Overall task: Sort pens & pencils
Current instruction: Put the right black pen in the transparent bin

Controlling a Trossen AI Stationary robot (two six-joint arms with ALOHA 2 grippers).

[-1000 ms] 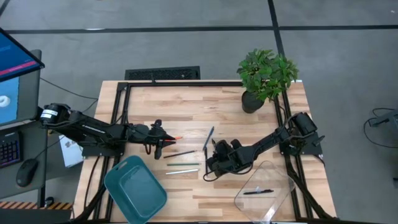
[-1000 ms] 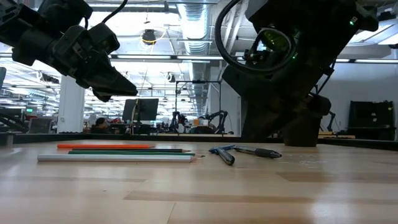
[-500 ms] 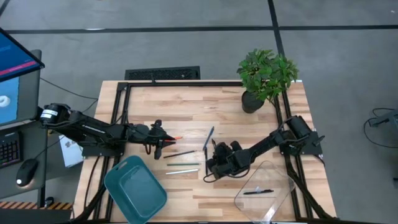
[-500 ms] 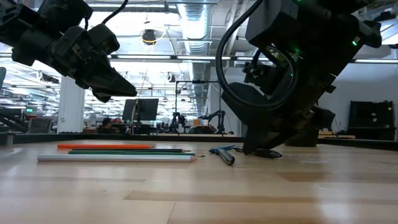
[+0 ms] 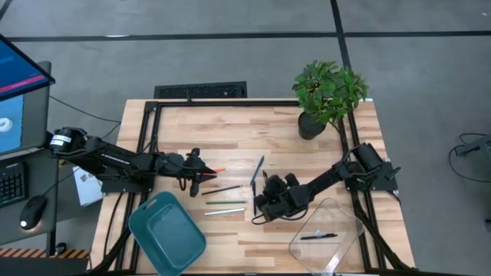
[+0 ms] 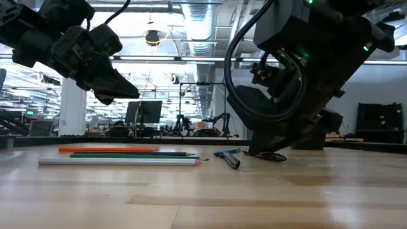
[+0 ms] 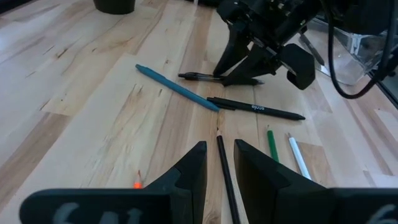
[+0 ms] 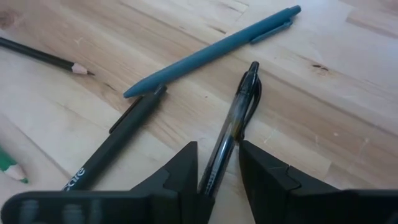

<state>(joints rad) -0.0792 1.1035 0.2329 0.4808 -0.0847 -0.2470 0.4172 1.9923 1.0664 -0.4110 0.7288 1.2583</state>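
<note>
Three pens lie together mid-table: a teal one (image 8: pixel 211 53), a black printed one (image 8: pixel 115 146) and a clear black one (image 8: pixel 239 115). My right gripper (image 8: pixel 217 155) is down at the table, open, its fingers on either side of the clear black pen's near end (image 7: pixel 239 78). An orange (image 6: pixel 105 149), a green (image 6: pixel 127 154), a pale (image 6: pixel 117 161) and a dark pencil (image 7: pixel 224 174) lie flat to the left. My left gripper (image 6: pixel 127 94) hovers over them, slightly open and holding nothing.
A teal tray (image 5: pixel 167 234) sits at the near left. A clear tray (image 5: pixel 345 222) at the near right holds one black pen (image 5: pixel 318 237). A potted plant (image 5: pixel 328 92) stands at the far right corner. Bare wood lies along the far side.
My right gripper has come down onto the table over the clear black pen, tipping a little more steeply. The pens and pencils have stayed where they lay.
</note>
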